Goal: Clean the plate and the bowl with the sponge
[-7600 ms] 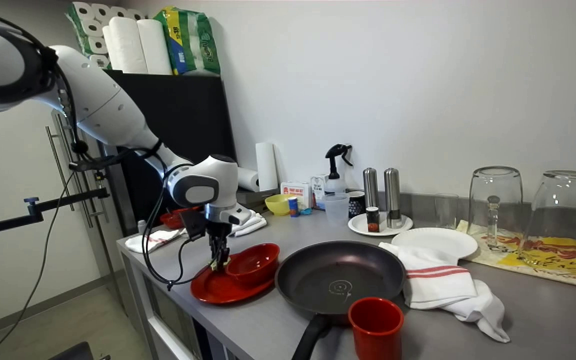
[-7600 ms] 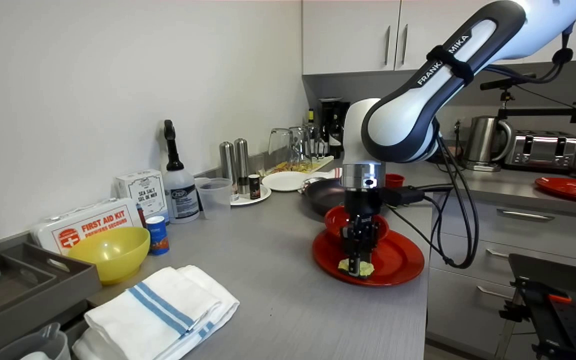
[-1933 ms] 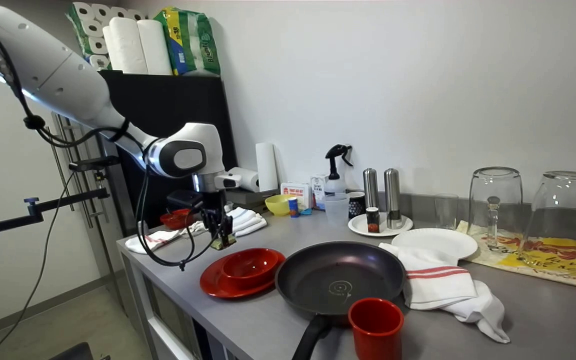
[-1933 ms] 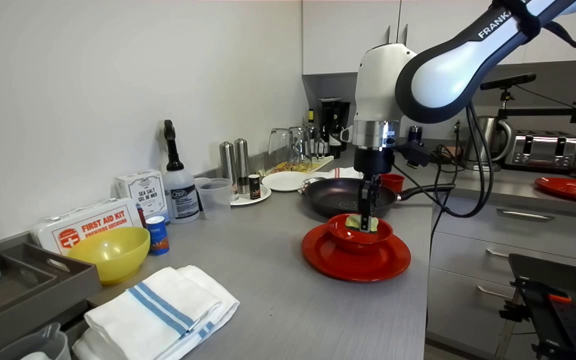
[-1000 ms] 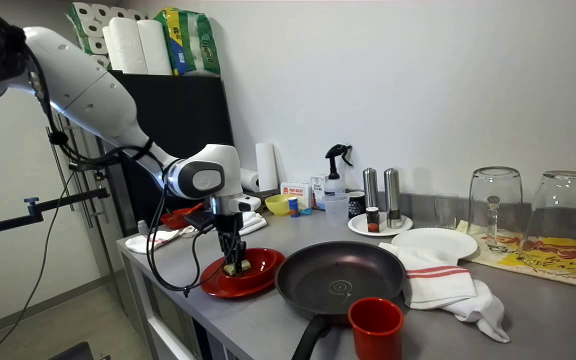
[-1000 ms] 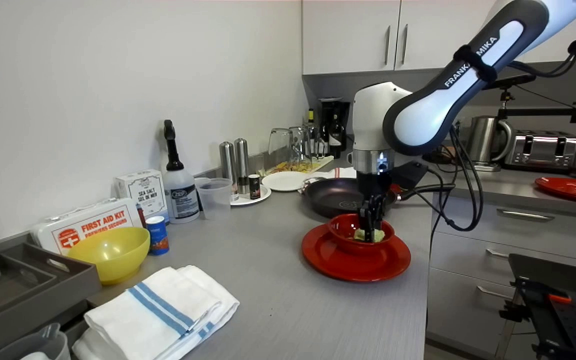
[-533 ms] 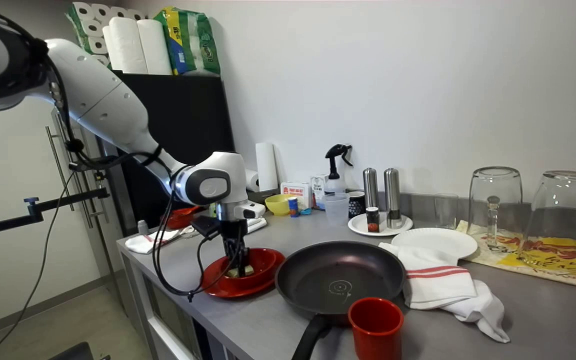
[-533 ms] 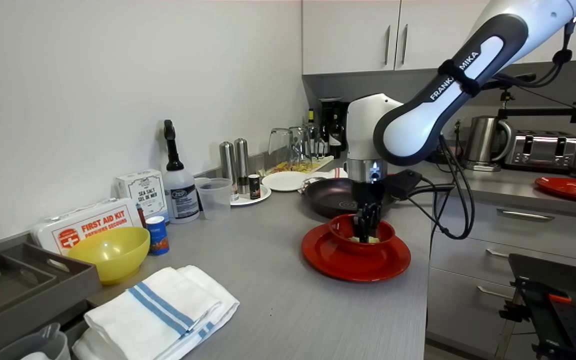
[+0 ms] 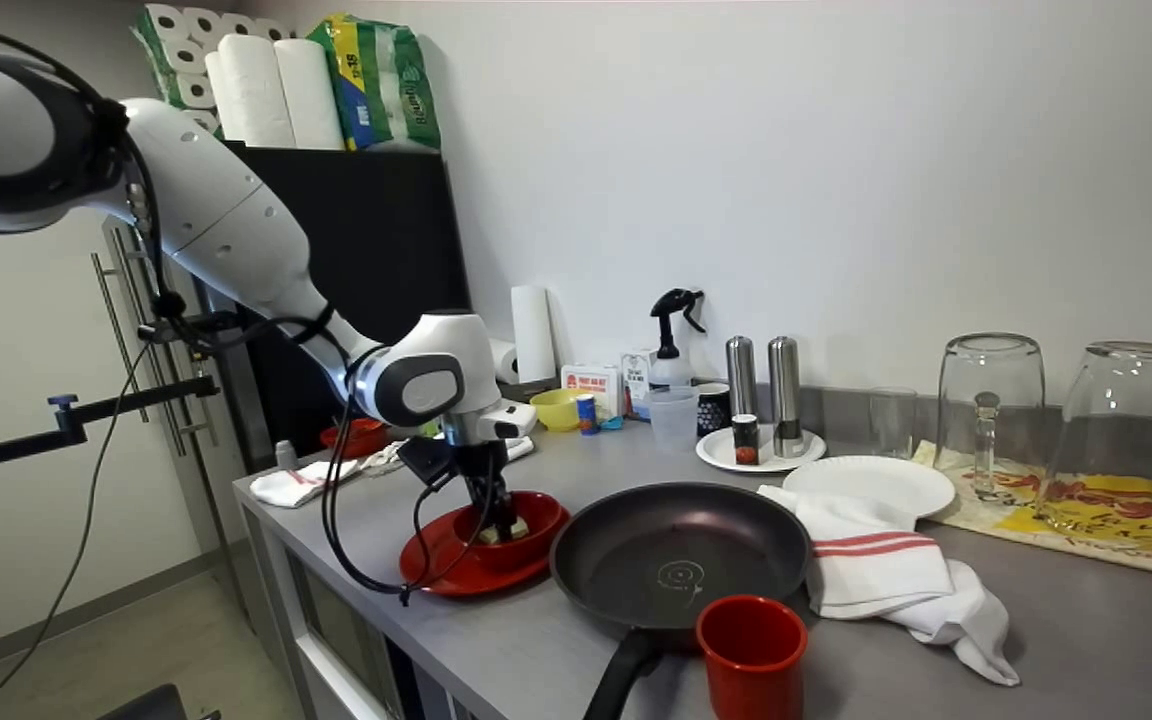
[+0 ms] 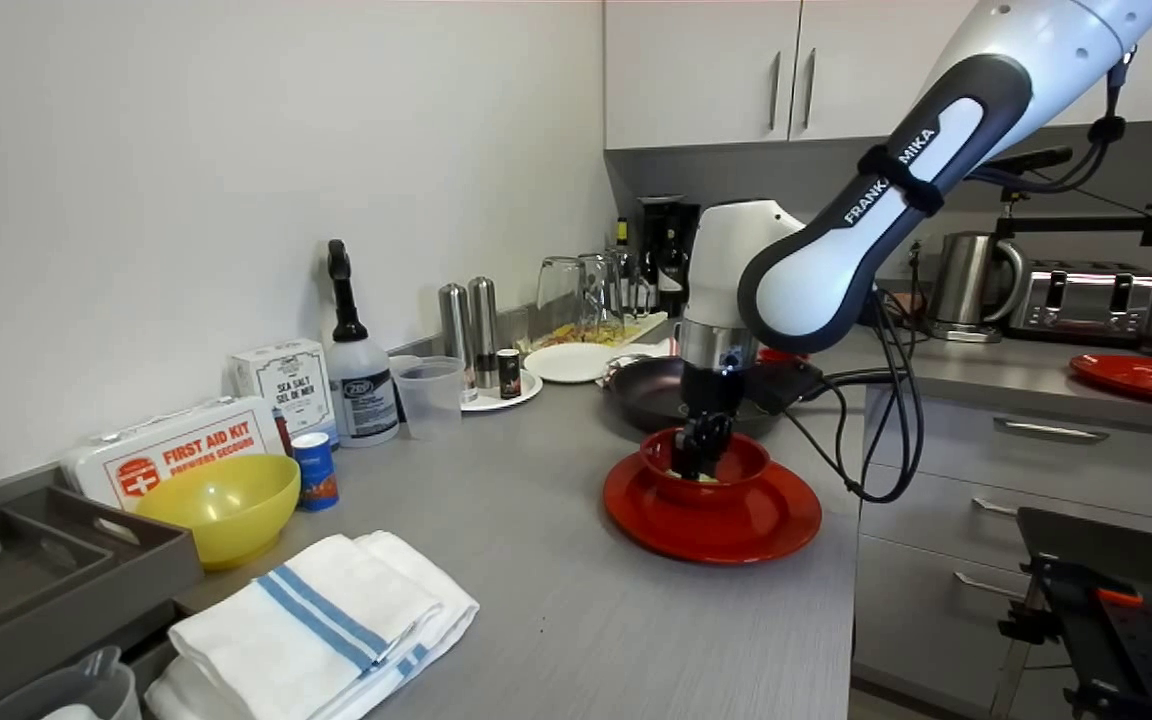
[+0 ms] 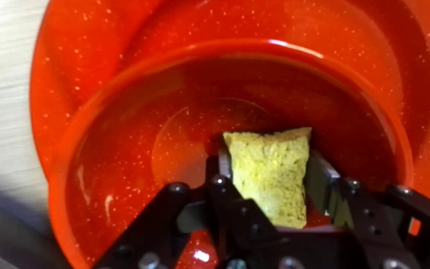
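The fingers pinch the sponge by two opposite sides inside the red bowl, presumably leaving its underside free to scrub. The bowl sits off-centre on the red plate, which rests on the worktop; stacking likely puts both within easy reach, though the bowl may slide when pushed.
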Robot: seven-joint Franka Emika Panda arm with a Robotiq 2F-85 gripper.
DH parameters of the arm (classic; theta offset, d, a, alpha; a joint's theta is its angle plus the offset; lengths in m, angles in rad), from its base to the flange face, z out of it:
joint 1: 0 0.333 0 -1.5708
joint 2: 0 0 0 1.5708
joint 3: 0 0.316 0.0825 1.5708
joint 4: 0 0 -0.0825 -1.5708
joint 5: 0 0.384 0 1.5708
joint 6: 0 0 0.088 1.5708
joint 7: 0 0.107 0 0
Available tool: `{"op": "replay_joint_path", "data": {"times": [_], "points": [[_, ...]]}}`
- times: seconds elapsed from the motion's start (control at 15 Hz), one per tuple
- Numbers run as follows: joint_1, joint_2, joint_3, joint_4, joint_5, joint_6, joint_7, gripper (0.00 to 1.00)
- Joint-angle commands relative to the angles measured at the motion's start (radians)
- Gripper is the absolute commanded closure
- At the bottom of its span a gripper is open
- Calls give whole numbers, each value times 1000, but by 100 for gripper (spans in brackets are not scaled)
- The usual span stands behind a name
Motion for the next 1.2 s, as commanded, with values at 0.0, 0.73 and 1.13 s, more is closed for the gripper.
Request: {"op": "replay_joint_path", "data": {"times": [0.0, 0.73, 1.13], "points": [[11, 25, 4, 11, 15, 83, 13, 75], [168, 86, -166, -40, -60, 496, 119, 75], [247, 58, -249, -35, -92, 261, 124, 75]]}}
